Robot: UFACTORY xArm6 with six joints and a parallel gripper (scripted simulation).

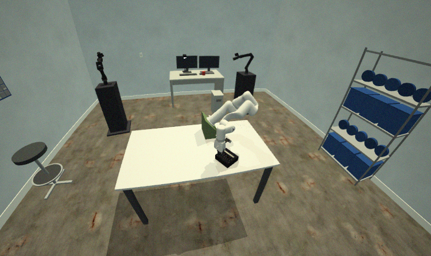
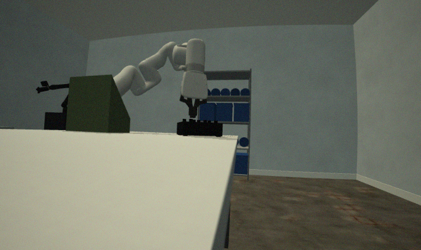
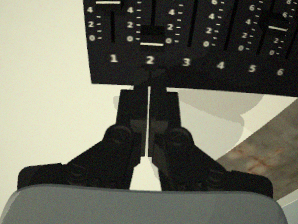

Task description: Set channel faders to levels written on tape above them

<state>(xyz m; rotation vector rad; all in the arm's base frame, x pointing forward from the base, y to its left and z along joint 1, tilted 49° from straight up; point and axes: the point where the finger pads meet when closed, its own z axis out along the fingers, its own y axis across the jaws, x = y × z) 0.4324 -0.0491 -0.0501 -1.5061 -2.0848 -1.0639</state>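
Observation:
The black lighting desk (image 1: 226, 158) stands on the white table near its right front edge; it also shows in the exterior view (image 2: 199, 128) and the wrist view (image 3: 193, 23). In the wrist view its faders are numbered 1 to 6. The cap of fader 1 (image 3: 107, 2) stands near mark 6. The cap of fader 2 (image 3: 152, 39) stands low, near mark 0. My gripper (image 3: 148, 87) is shut and empty, its tips at the desk's near edge, just below fader 2's cap. The tape labels are out of view.
A green wedge-shaped box (image 1: 207, 126) stands on the table behind the arm. The table's right edge (image 1: 267, 149) lies close to the desk. A shelf rack (image 1: 382, 114) with blue boxes stands at the right wall.

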